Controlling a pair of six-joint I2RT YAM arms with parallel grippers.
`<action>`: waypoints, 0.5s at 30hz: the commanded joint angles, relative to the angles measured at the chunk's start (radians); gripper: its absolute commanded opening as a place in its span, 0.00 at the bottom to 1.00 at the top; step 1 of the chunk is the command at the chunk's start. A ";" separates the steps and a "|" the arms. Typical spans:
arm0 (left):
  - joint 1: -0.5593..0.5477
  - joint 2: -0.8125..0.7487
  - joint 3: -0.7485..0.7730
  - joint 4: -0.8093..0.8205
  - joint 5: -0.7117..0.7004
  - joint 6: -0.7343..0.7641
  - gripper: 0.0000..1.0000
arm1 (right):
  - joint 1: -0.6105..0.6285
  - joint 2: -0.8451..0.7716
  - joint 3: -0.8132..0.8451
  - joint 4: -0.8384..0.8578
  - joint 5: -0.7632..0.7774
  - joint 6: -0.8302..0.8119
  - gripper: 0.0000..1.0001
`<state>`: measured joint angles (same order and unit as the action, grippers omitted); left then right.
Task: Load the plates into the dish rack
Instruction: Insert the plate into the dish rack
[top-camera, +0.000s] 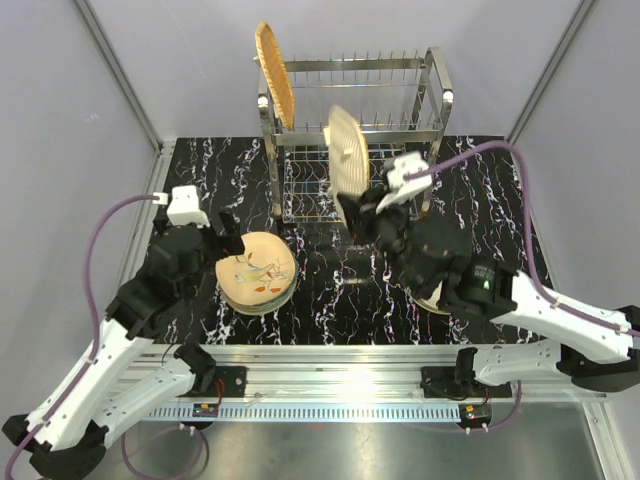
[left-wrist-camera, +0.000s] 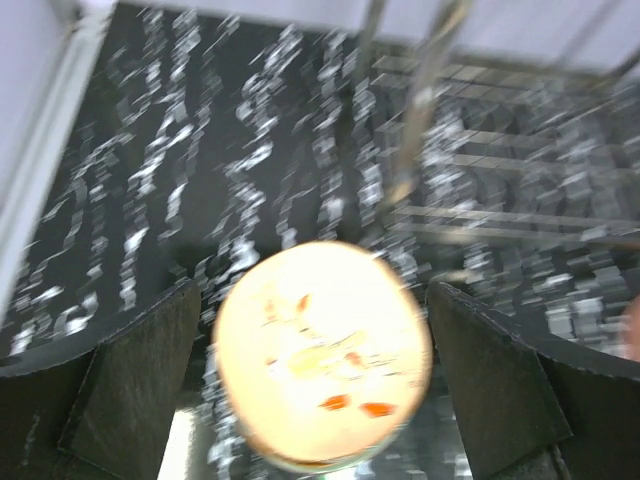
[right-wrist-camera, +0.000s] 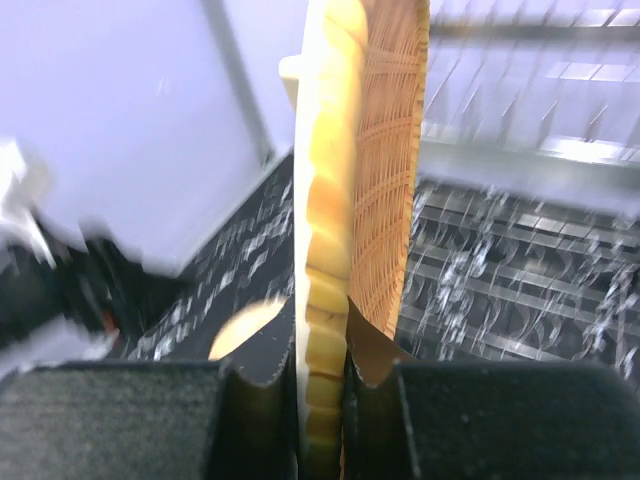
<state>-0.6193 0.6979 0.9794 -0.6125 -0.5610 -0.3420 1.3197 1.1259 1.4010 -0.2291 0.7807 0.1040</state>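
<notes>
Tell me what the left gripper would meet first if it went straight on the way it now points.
Most likely the back wall or the rack's left side: in the wrist view the bird-print plate sits centred between the fingers of the open left gripper, but below the way it points. The picture is blurred, so how far off the wall or rack lies is unclear.

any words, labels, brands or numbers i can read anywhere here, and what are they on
No text can be read in any view.
round cream plate with a printed picture: drawing only, no letters.
small dark part with red marks on the front rail: too small to read.
orange woven plate in the right gripper: bare weave, no label.
</notes>
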 joint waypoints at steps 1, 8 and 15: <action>0.003 0.018 -0.044 0.068 -0.128 0.064 0.99 | -0.085 0.078 0.186 0.102 -0.130 -0.098 0.00; 0.006 0.041 -0.064 0.086 -0.128 0.093 0.99 | -0.158 0.261 0.476 0.109 -0.211 -0.201 0.00; 0.007 0.012 -0.097 0.094 -0.139 0.101 0.99 | -0.318 0.489 0.788 0.042 -0.242 -0.210 0.00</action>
<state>-0.6147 0.7300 0.8898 -0.5762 -0.6636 -0.2554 1.0618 1.5650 2.0533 -0.2302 0.5797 -0.0677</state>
